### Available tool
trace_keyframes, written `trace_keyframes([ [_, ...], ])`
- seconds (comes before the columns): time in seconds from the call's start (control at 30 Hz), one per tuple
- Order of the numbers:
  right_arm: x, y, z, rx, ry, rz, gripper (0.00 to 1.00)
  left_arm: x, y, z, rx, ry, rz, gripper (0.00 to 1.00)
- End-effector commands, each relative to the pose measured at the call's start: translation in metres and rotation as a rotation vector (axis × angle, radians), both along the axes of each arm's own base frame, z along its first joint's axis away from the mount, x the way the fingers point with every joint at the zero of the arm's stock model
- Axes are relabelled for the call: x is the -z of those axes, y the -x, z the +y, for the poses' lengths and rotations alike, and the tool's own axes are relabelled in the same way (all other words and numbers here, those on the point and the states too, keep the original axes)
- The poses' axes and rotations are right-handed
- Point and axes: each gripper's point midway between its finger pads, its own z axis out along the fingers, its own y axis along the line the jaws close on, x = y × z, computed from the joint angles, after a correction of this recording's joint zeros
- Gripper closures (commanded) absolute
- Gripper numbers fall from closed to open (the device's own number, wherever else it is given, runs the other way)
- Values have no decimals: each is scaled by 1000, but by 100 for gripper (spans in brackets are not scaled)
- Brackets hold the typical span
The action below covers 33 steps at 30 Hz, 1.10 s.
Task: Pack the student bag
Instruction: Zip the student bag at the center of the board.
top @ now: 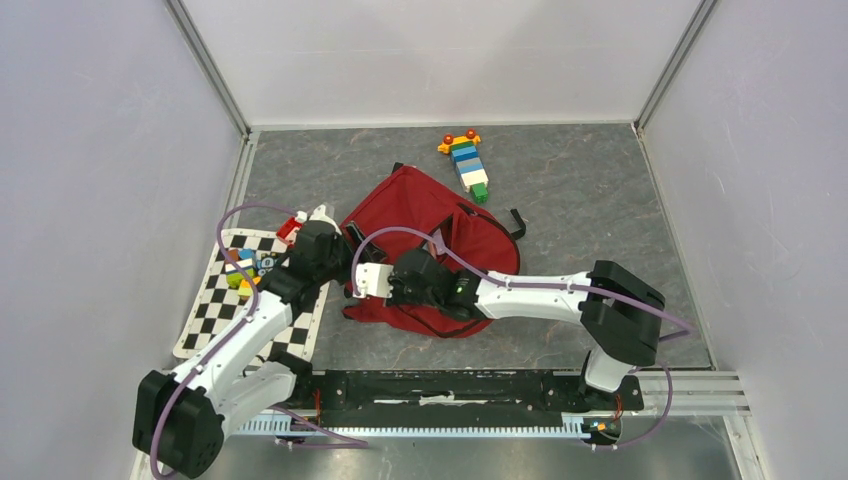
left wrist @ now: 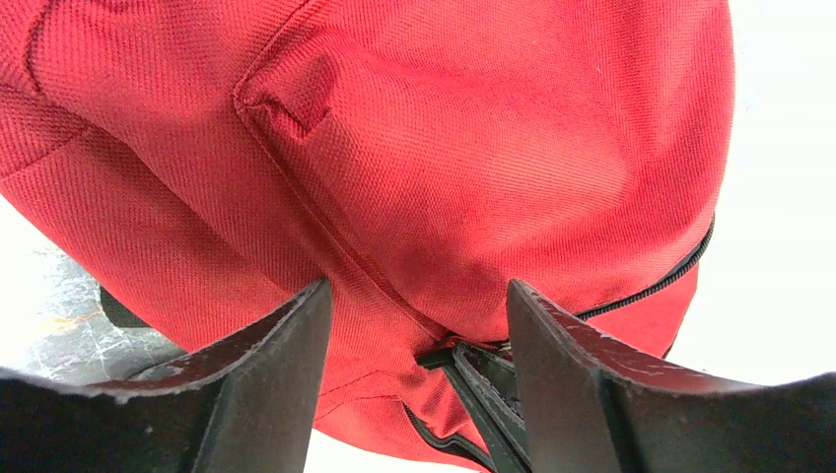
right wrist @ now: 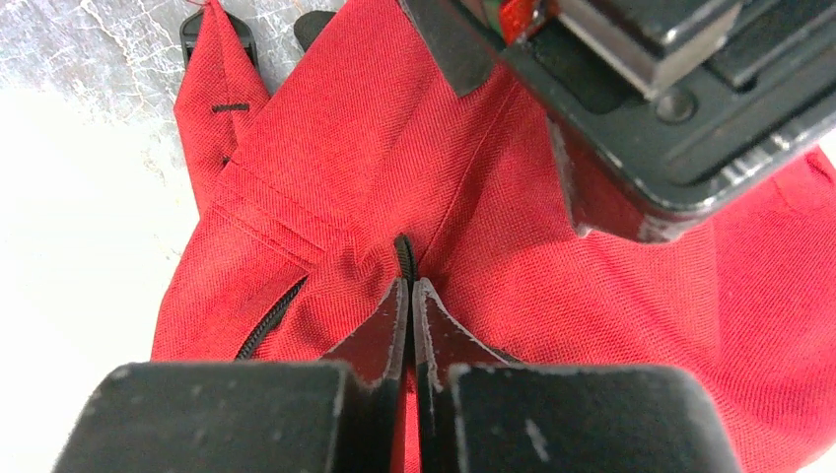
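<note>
The student bag (top: 430, 215), dark red with black zippers, lies in the middle of the table. My right gripper (right wrist: 409, 286) is shut on a black zipper (right wrist: 271, 315) pull of the bag. In the top view this gripper (top: 385, 295) is at the bag's near left edge. My left gripper (left wrist: 416, 296) is open, its two fingers standing either side of a bulge of the bag (left wrist: 473, 148) with a black zipper pull (left wrist: 473, 370) between them. From above, the left gripper (top: 340, 255) is at the bag's left side.
A checkered mat (top: 215, 300) with small coloured toys lies at the left, and a small red box (top: 290, 228) sits at its far corner. A stack of coloured bricks (top: 468, 165) lies behind the bag. Walls enclose the table on three sides.
</note>
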Motion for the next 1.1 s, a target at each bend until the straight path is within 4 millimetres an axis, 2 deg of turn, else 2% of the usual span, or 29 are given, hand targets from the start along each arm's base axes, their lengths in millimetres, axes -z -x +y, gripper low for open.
trace_keyframes([
  [0.0, -11, -6, 2, 49, -84, -21, 100, -2, -10, -4, -29, 45, -23, 32],
  [0.13, -38, -1, 5, 100, -265, 9, 100, 3, -13, -3, -48, 50, -12, 36],
  [0.37, -67, 1, 0, 215, -479, 92, 100, 9, -15, 0, -50, 9, -8, 45],
  [0.53, -83, 10, 5, 227, -595, 171, 100, 11, -16, 1, -54, 6, -15, 59],
  [0.87, -83, -11, -18, 400, -626, 114, 100, 10, -19, 11, -64, -52, -53, 97],
  [1.07, -97, -29, -31, 512, -631, 50, 100, 13, -15, 23, -73, -118, -61, 98],
])
